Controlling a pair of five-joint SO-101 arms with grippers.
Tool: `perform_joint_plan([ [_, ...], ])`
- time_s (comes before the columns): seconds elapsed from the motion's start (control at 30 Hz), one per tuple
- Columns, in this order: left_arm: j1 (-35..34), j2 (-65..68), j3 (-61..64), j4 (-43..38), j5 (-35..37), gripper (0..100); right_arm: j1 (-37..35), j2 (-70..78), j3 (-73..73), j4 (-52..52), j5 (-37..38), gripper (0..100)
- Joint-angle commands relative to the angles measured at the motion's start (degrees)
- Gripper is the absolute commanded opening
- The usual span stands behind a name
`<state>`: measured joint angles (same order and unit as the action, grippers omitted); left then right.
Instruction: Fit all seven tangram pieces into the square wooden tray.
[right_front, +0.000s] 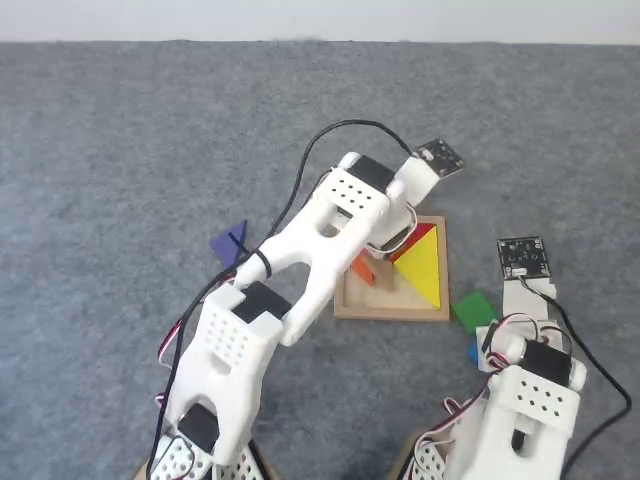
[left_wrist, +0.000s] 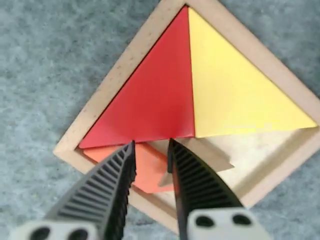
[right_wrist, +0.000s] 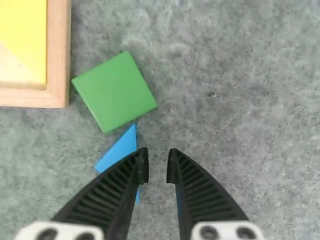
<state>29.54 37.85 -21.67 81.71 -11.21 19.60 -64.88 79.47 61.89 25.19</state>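
The square wooden tray (left_wrist: 117, 82) holds a red triangle (left_wrist: 155, 95), a yellow triangle (left_wrist: 235, 85) and an orange piece (left_wrist: 147, 167). My left gripper (left_wrist: 151, 148) hovers open over the orange piece, where it meets the red triangle's edge. In the high view the left arm (right_front: 330, 225) stretches over the tray (right_front: 395, 312). A green square (right_wrist: 114, 91) lies on the carpet just outside the tray's corner (right_wrist: 57, 55), with a blue triangle (right_wrist: 120, 150) touching it. My right gripper (right_wrist: 156, 155) is mostly closed beside the blue triangle, nothing between its fingers.
A purple piece (right_front: 230, 242) lies on the grey carpet left of the tray, near the left arm. The green square (right_front: 472, 308) and blue triangle (right_front: 474, 351) sit between the tray and the right arm (right_front: 525, 385). Open carpet spreads to the far side and left.
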Motion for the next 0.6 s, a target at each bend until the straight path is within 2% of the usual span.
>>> perform_joint_plan([
  [0.0, 1.14, -4.66, -1.89, 4.31, -0.97, 10, -0.75, 0.13, -0.44, -0.92, 0.35, 8.6],
  [0.1, 1.93, -9.49, 3.56, 4.13, -2.37, 10, -0.75, 0.13, -0.44, -0.92, 0.35, 8.6],
  [0.4, 1.85, -25.93, 29.58, -10.20, -2.37, 10, -0.75, 0.13, -0.44, -0.92, 0.35, 8.6],
  [0.57, 1.58, -26.64, 34.77, -15.56, -2.37, 10, -0.75, 0.13, -0.44, -0.92, 0.35, 8.6],
])
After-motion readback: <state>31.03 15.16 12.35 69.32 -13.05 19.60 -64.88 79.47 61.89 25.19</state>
